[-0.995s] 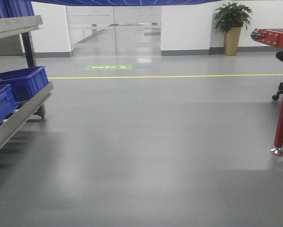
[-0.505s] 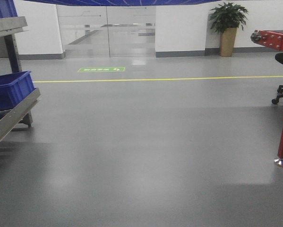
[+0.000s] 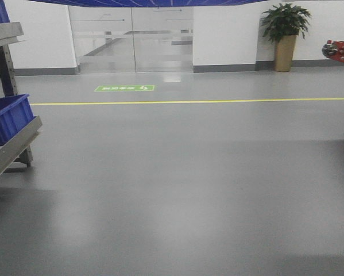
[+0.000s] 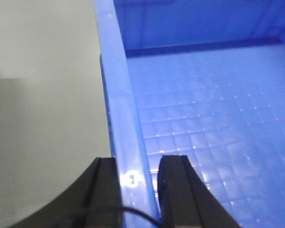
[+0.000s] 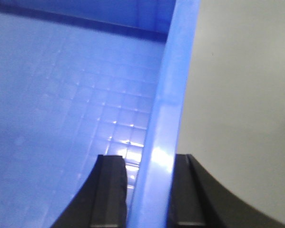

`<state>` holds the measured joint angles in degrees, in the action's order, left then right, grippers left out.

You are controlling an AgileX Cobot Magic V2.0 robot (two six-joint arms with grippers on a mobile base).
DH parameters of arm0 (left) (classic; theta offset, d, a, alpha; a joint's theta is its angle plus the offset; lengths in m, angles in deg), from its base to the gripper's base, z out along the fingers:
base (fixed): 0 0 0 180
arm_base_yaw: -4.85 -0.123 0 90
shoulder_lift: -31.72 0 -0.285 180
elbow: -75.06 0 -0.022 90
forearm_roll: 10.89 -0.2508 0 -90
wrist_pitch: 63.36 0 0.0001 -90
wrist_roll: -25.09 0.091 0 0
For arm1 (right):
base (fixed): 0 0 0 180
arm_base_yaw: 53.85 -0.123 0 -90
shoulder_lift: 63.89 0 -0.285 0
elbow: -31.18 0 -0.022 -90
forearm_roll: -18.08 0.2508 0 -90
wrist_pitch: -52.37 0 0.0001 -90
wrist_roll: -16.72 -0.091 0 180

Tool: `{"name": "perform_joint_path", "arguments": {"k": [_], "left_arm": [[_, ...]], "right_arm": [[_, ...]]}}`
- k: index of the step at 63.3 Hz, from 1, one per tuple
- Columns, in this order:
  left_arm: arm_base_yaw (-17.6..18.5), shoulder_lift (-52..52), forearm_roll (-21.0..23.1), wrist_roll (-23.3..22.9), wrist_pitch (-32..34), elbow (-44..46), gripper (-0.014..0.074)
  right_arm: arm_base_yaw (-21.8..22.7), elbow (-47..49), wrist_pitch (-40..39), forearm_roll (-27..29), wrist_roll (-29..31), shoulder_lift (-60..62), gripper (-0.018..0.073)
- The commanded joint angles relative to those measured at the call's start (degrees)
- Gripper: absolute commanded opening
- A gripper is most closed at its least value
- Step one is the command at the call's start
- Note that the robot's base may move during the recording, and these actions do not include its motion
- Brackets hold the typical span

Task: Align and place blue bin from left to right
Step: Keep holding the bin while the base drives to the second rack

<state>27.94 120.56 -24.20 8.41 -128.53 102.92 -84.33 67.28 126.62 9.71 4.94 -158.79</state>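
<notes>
Both side walls of the blue bin [image 4: 204, 104] I am holding, left gripper [image 4: 138, 166] jaws clamping one rim, right gripper [image 5: 147, 166] jaws clamping the opposite rim, bin hanging over grey floor [image 3: 177, 172].

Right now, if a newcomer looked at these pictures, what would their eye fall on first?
The blue bin fills both wrist views, with the left claw and the right claw each shut on one of its side walls. In the front view, the wide grey floor with a yellow line across it stands out, with a second blue bin on a rack at the left edge and a potted plant far right.
</notes>
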Motion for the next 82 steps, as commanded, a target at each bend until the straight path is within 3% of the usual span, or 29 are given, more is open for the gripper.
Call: {"name": "perform_joint_path", "arguments": {"k": [1,56,82], "left_arm": [[0.22,-1.1,-1.59,1.14,5.14,0.83,-0.0012],[0.22,-1.1,-1.59,1.14,5.14,0.83,-0.0012],[0.22,-1.1,-3.62,1.14,5.28,0.83,-0.0012]], "right_arm": [[0.0,0.74,-5.42,-1.48,2.46,1.45,-0.007],[0.0,0.74,-5.42,-1.48,2.46,1.45,-0.007],[0.0,0.74,-5.42,-1.48,2.46,1.45,-0.007]]}}
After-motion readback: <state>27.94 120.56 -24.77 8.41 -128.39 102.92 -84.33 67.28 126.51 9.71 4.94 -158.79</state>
